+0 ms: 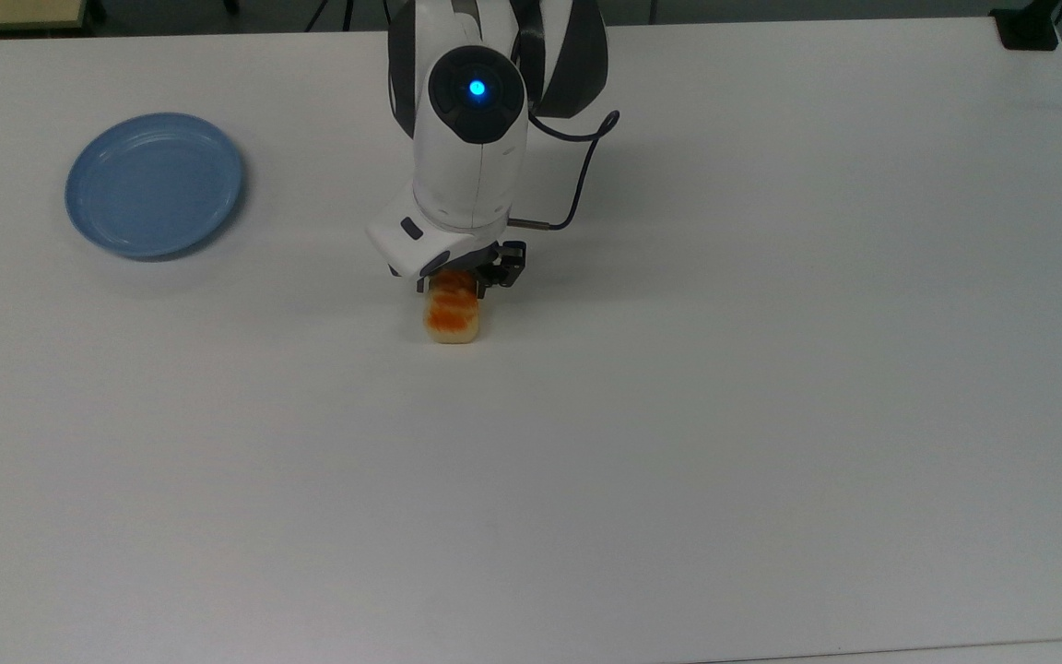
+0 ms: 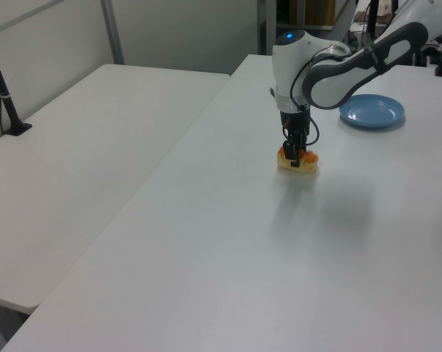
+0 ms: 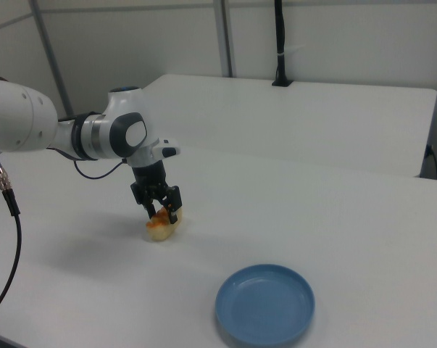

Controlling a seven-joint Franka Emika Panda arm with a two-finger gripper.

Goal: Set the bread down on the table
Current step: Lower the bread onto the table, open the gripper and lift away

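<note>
A big white table (image 1: 725,415) takes up nearly the whole scene, with a second white table (image 2: 81,147) alongside it in the left view. The robot arm (image 1: 471,138) reaches down over the middle of the near table. Well apart from it, toward the top view's left, sits a blue plate (image 1: 155,183) with nothing on it. Under the arm's tip is the bread (image 1: 454,314), lying out on the bare tabletop. The gripper (image 3: 160,208) comes down on it from above, its fingers opening from the loaf's sides. The loaf looks to be resting on the surface, or a hair above it; the shadow makes that hard to judge. This looks like the set-down step, close to done. The next move calls for lifting straight up so the loaf isn't dragged.
</note>
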